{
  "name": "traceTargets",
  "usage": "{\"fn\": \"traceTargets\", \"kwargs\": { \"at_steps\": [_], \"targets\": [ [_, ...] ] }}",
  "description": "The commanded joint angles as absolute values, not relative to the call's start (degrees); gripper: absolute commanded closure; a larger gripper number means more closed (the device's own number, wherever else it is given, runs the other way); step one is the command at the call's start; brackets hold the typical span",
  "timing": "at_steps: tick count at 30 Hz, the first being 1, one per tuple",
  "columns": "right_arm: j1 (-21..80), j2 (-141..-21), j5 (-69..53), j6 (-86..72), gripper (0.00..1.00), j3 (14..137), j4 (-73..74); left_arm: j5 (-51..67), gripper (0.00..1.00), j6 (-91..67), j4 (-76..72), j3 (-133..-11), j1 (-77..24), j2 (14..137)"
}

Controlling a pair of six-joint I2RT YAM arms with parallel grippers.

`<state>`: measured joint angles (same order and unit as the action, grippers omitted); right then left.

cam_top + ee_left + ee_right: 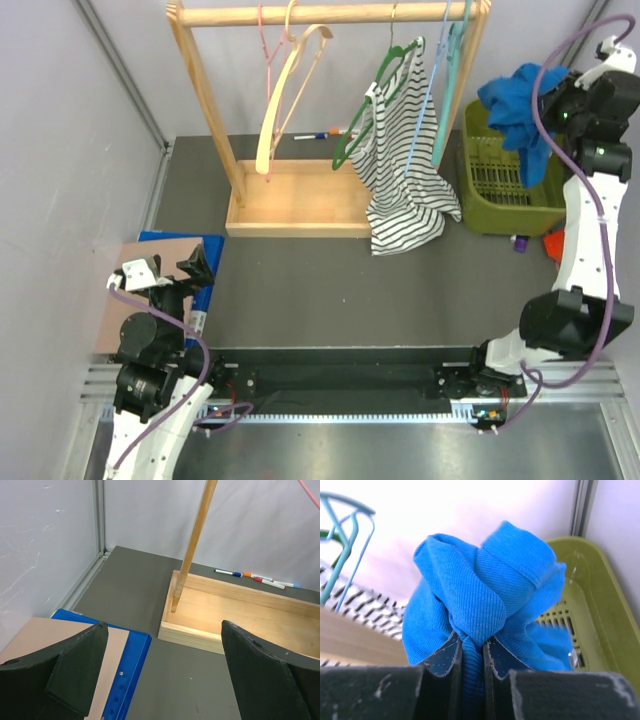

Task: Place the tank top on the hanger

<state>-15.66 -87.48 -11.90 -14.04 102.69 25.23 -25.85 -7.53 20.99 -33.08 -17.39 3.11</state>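
Note:
The royal-blue tank top (512,105) hangs bunched above the green basket, and it fills the right wrist view as a ribbed wad (480,595). My right gripper (552,102) is raised at the far right and shut on a fold of it, the fabric pinched between the two pads (472,642). The thin pink hanger (267,50) hangs by its hook from the left part of the wooden rail, with nothing on it. A bit of its wire (310,490) shows at the top of the left wrist view. My left gripper (172,268) is raised at the near left, open and empty (163,627).
A wooden rack (300,195) stands at the back. On its rail hang a cream wooden hanger (290,90), a green hanger (375,110) with a striped top (405,170), and teal hangers (450,80). A green basket (505,190) sits right; a blue board (205,250) lies left, markers (320,135) behind.

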Motion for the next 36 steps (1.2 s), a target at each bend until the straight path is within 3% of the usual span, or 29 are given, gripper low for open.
{"fn": "traceTargets", "kwargs": {
  "at_steps": [1,5,16,25,29,36],
  "targets": [
    [-16.1,-76.1,-11.3,-15.5,1.00,96.6,18.9,-26.0,0.01,-7.7,18.6,-32.9,-17.2,2.2],
    [-16.0,-66.6,-9.9,-16.3,1.00,90.9,19.2,-27.2,0.01,-8.0,18.8,-33.0,-17.2,2.3],
    [-9.2,-41.1,-10.5,-25.7,1.00,55.7,14.3,-24.0,0.01,-8.3,19.1,-33.9,-17.2,4.5],
    [13.1,-33.4,-2.0,-30.4,1.00,37.5,12.6,-20.1,0.01,-10.1,19.9,-37.3,-17.2,15.7],
    [28.6,-32.1,4.0,-33.7,1.00,32.6,8.3,-17.8,0.01,-12.0,21.8,-39.5,-17.2,21.2],
    [53.9,-41.5,20.2,-37.5,1.00,31.5,-1.2,-12.2,0.01,-21.2,24.4,-40.7,-17.3,25.0]
  ]
}}
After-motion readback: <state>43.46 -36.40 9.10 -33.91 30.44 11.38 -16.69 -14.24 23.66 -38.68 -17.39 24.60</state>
